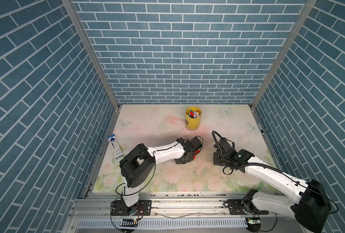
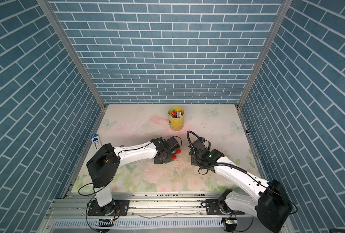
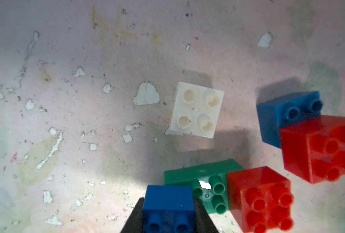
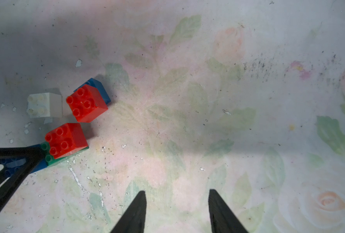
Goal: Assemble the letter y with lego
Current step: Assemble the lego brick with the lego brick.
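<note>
White square studded plastic brick [image 3: 196, 110]. Red square studded plastic brick [image 3: 260, 198]; second red square brick [image 3: 321, 149]. Long green studded plastic brick [image 3: 198, 173]. Blue square studded plastic brick [image 3: 168, 197]; second blue square brick [image 3: 276, 115]. Surface [image 4: 208, 100]: pale pink-green rose-and-leaf print. Yellow plastic cup [image 1: 192, 122]. Walls [image 1: 167, 50]: blue brick pattern.

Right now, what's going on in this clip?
The left gripper is shut on a blue brick, holding it at the end of the green brick, which carries a red brick. The right gripper hangs open and empty over the bare mat. Nearby, another red brick partly covers a second blue brick, and the white brick lies alone.
</note>
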Robot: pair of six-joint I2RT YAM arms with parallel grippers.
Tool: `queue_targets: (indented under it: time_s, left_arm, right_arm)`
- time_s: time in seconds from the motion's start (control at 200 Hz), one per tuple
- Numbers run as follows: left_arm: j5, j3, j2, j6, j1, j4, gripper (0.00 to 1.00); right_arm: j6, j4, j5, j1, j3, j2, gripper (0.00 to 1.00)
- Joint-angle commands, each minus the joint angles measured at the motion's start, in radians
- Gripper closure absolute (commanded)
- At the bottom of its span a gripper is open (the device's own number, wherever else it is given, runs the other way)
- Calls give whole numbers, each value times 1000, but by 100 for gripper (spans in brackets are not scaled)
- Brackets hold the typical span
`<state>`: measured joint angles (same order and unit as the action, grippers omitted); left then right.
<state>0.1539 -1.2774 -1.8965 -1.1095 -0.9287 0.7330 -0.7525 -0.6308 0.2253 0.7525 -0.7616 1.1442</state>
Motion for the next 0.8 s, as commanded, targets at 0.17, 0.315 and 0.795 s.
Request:
queue_targets:
  time_s: [0.17, 0.315, 0.795]
  left_arm:
    - [-12, 119, -131, 57, 24, 109, 100]
    - [17, 149, -100, 76, 37, 127, 100]
    - [-12, 172, -65, 64, 75, 89, 100]
  right_arm:
    - [-22, -33, 20, -4, -5, -8, 49]
    - [-22, -27, 16, -4, -9, 5, 49]
    - [-19, -15, 9, -4, -21, 37, 49]
